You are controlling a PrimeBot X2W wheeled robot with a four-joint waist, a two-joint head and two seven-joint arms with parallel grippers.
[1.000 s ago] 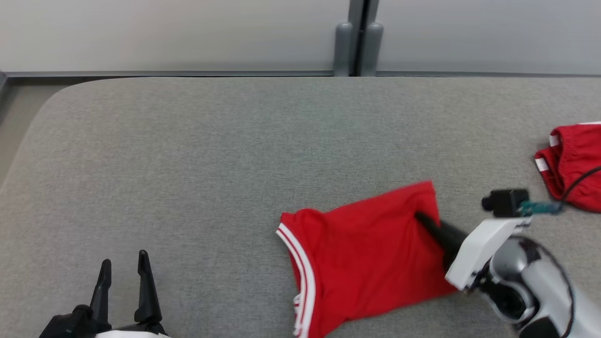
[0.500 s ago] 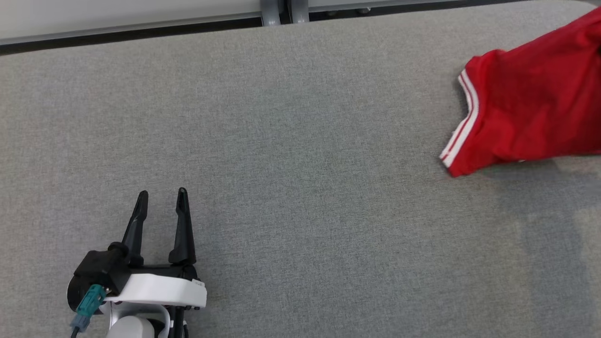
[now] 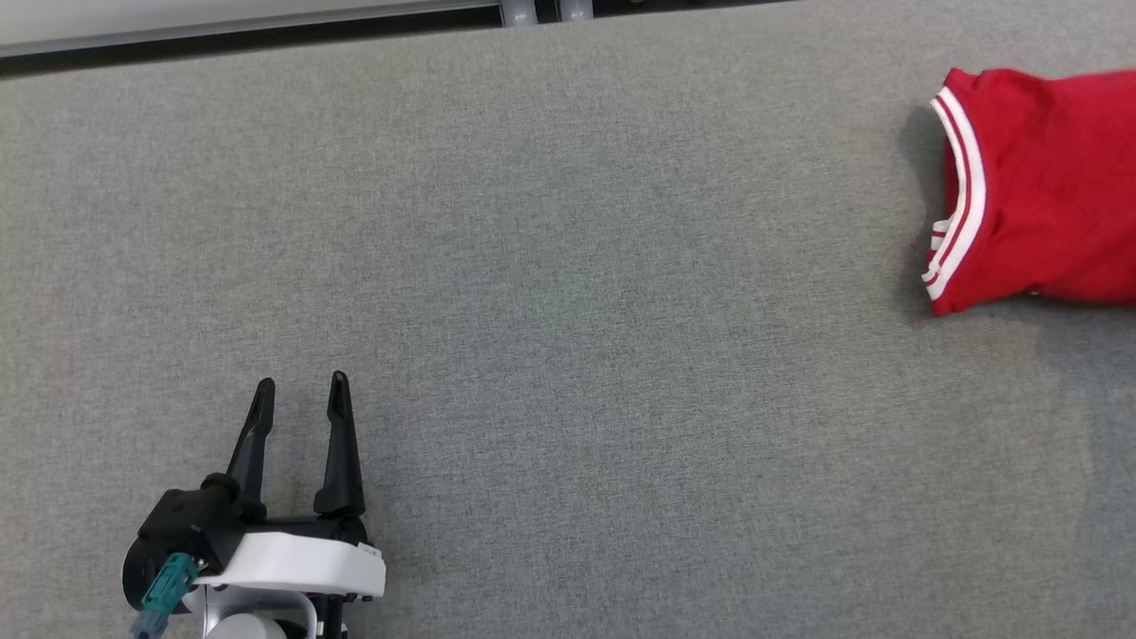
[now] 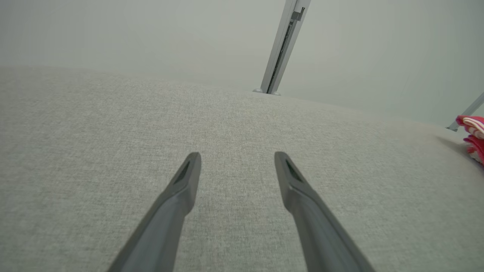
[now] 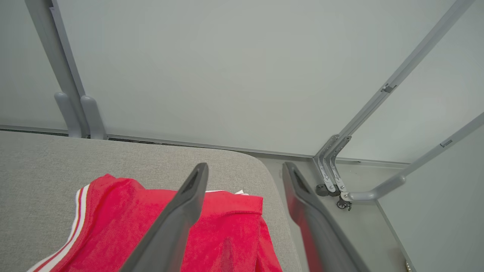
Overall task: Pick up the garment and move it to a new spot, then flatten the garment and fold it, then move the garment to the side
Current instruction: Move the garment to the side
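Our left gripper (image 3: 302, 382) hangs spread and empty over the bench's (image 3: 568, 266) left side. Our right gripper (image 5: 245, 166), fingers apart, hovers released over the garment (image 3: 1038, 186), which lies by the far right corner. A careless nudge could slide it off the edge.

garment (image 3: 1038, 186): on table (image 3: 568, 266), far right | left end effector (image 3: 302, 382): near left (well apart)

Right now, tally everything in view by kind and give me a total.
Red garment with white stripes: 1 that I can make out
Grey table: 1
Grippers, both with jaws apart: 2, the left gripper and the right gripper
Total: 4
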